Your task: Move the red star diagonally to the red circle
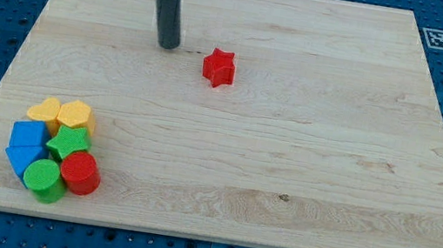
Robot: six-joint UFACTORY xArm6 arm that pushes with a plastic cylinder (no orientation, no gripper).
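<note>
The red star lies alone on the wooden board, in the upper middle of the view. The red circle sits at the lower left, at the right edge of a cluster of blocks. My tip rests on the board to the left of the red star and slightly above it, with a gap between them. The rod rises straight up out of the view's top.
The cluster at the lower left also holds a green circle, a green star, two blue blocks, a yellow heart and a yellow hexagon. The wooden board lies on a blue pegboard table. A printed marker sits at the top right.
</note>
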